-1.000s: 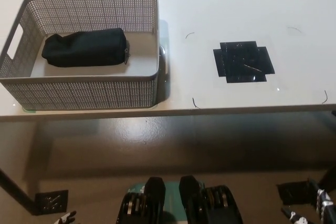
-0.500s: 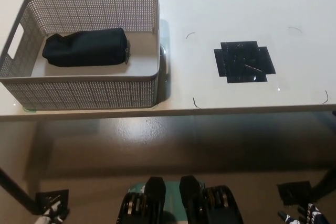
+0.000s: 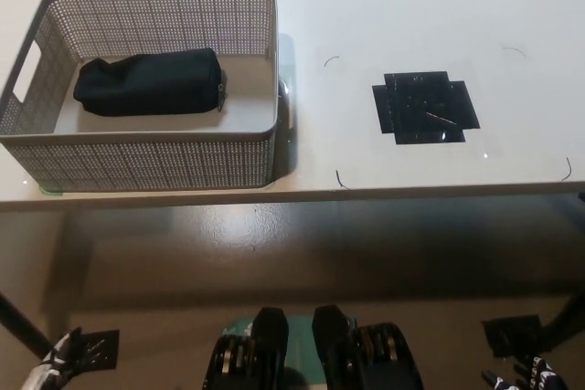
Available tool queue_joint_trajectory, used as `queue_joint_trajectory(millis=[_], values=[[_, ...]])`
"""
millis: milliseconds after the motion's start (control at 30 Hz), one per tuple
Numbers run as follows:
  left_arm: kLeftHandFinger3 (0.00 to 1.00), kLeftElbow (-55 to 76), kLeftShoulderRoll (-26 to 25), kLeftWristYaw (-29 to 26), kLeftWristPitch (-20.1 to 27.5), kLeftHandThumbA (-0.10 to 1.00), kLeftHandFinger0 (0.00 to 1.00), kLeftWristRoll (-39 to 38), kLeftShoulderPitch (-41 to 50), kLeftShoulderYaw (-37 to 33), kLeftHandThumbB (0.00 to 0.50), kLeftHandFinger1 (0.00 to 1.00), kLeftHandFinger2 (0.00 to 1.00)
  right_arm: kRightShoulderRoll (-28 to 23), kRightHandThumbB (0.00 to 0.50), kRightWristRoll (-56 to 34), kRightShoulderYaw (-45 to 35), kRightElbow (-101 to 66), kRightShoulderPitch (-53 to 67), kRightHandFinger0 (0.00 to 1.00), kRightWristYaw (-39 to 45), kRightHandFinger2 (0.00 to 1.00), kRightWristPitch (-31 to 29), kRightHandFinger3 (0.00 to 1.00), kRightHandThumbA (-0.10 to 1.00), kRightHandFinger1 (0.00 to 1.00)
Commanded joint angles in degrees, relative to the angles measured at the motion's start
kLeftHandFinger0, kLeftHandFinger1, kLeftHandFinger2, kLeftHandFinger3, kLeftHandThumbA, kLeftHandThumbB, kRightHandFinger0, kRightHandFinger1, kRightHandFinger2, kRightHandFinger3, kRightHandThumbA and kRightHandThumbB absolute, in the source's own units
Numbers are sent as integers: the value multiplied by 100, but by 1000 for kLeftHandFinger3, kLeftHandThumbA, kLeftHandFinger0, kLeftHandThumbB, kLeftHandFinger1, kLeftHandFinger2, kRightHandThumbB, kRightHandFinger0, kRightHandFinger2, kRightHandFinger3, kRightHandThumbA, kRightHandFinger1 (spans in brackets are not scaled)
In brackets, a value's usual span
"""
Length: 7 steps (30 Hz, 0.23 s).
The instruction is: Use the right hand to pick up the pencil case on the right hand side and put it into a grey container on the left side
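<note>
The black pencil case [image 3: 149,83] lies on its side inside the grey container [image 3: 146,160], a perforated basket with a cut-out handle in its left end wall, standing on the left part of the white table [image 3: 393,6]. The case rests on the basket's floor, stretched lengthwise from left to right, its left end close to the basket's left wall, with a small zipper pull showing at its right end. To the right of the basket, well apart from it, a patch of black tape [image 3: 424,107] is stuck flat on the tabletop in a rough cross shape, and a few thin curved marks are drawn around it. The table's front edge runs across the middle of the view, and below it lies the floor, where another black tape mark [image 3: 514,333] sits near the lower right. Both hands hang low, below the table and away from the basket: the white left hand [image 3: 53,369] peeks in at the bottom left corner and the black right hand [image 3: 528,379] at the bottom right corner. Only slivers of each show, but their fingers are spread open.
</note>
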State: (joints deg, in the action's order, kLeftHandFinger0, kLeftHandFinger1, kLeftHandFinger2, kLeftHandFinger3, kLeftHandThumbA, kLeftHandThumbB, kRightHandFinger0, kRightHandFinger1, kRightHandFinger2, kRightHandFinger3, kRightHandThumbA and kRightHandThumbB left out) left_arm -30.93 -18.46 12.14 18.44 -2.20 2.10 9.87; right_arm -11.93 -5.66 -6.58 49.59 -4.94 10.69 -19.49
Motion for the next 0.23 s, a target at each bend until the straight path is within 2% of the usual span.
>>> queue_joint_trajectory(millis=[0, 67, 133, 200], values=[[1000, 168, 17, 373, -167, 1000, 1000, -971, 7, 291, 366, 1000, 999, -17, 330, -221, -29, -198, 61, 1000, 286, 1000, -741, 1000, 1000, 1000], [1000, 149, 17, 387, -132, 1000, 1000, -964, -21, 299, 360, 1000, 993, -17, 324, -227, -22, -205, 42, 1000, 294, 1000, -709, 1000, 1000, 1000], [1000, 162, 24, 377, -180, 1000, 1000, -979, -52, 308, 376, 1000, 989, -24, 297, -220, -6, -224, 14, 1000, 305, 1000, -717, 1000, 1000, 1000], [1000, 177, 38, 365, -213, 1000, 1000, -983, -82, 308, 382, 1000, 985, -44, 290, -192, 4, -221, -25, 1000, 286, 1000, -703, 1000, 1000, 1000]])
